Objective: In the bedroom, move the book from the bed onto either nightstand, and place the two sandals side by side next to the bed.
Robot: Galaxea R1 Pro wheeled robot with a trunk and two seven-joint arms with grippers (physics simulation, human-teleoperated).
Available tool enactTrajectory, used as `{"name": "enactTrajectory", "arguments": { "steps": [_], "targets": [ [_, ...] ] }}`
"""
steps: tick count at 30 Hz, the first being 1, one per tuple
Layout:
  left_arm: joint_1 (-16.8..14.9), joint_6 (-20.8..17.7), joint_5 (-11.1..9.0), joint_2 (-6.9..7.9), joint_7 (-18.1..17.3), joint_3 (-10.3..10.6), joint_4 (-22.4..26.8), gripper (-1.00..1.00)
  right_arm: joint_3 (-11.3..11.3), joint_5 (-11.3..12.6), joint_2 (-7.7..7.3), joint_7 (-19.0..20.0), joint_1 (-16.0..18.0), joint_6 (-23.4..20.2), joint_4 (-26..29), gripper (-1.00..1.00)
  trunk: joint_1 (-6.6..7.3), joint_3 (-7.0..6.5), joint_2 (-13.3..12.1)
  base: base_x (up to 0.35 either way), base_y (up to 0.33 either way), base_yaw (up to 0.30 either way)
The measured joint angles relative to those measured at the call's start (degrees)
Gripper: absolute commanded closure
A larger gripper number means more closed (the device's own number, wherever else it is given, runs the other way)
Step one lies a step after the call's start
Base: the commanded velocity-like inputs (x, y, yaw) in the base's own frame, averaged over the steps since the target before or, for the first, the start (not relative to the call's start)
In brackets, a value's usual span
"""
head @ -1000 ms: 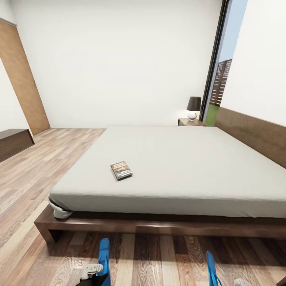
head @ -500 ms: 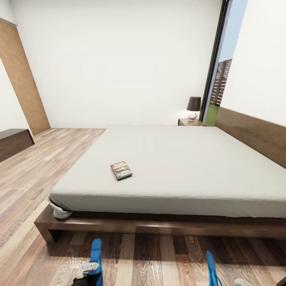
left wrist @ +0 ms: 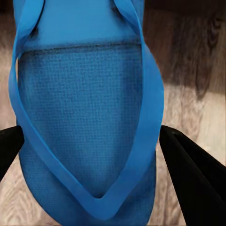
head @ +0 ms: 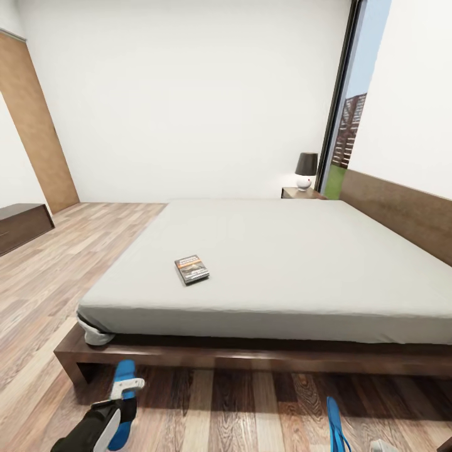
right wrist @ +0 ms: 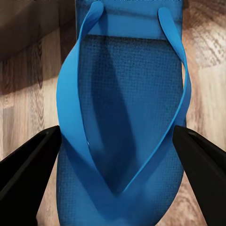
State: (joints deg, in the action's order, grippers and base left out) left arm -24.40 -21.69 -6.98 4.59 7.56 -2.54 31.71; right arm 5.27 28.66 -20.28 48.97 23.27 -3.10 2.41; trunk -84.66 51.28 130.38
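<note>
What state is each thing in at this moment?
Book: lying flat on the bed, untouched.
Left sandal: between the left gripper fingers, by the bed's corner.
Right sandal: between the right gripper fingers.
Lamp: upright on the nightstand.

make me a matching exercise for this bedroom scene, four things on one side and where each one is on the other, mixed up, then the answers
Things:
1. book
2. lamp
3. left sandal
4. right sandal

Places:
A. on the nightstand beyond the bed
B. between the right hand's fingers
C. on the mattress
D. between the left hand's fingers

Pairs: 1-C, 2-A, 3-D, 4-B
</note>
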Motion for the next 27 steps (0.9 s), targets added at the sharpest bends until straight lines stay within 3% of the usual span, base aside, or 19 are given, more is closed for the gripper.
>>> {"name": "enactTrajectory", "arguments": {
  "steps": [3,7,9,13,18,27],
  "targets": [
    [0.0,-0.4,5.4,-0.18,2.6,0.4,-0.3,1.0,0.0,0.0,0.0,0.0,0.0,0.0,0.0,1.0,0.0,0.0,0.0,0.0,0.0,0.0],
    [0.1,3.8,8.4,-0.08,2.9,0.5,-5.6,1.0,0.0,0.0,0.0,0.0,0.0,0.0,0.0,1.0,0.0,0.01,0.0,0.0,0.0,0.0],
    [0.1,7.6,8.8,0.15,3.0,0.5,-7.5,1.0,0.0,0.0,0.0,0.0,0.0,0.0,0.0,1.0,0.0,0.0,0.0,0.0,0.0,0.0],
    [0.1,11.3,8.9,0.58,3.0,0.5,-8.7,1.0,0.0,0.0,0.0,0.0,0.0,0.0,0.0,1.0,0.0,0.0,0.0,0.0,0.0,0.0],
    [0.3,12.3,8.7,0.57,3.0,0.5,-8.9,1.0,0.0,0.0,0.0,0.0,0.0,0.0,0.0,1.0,0.0,0.0,0.0,0.0,0.0,0.0],
    [0.6,12.7,8.7,0.12,3.0,0.6,-9.0,1.0,0.0,0.0,-0.1,0.0,0.0,0.0,0.0,1.0,-1.97,1.61,3.6,0.0,0.0,0.0]
  ]
}}
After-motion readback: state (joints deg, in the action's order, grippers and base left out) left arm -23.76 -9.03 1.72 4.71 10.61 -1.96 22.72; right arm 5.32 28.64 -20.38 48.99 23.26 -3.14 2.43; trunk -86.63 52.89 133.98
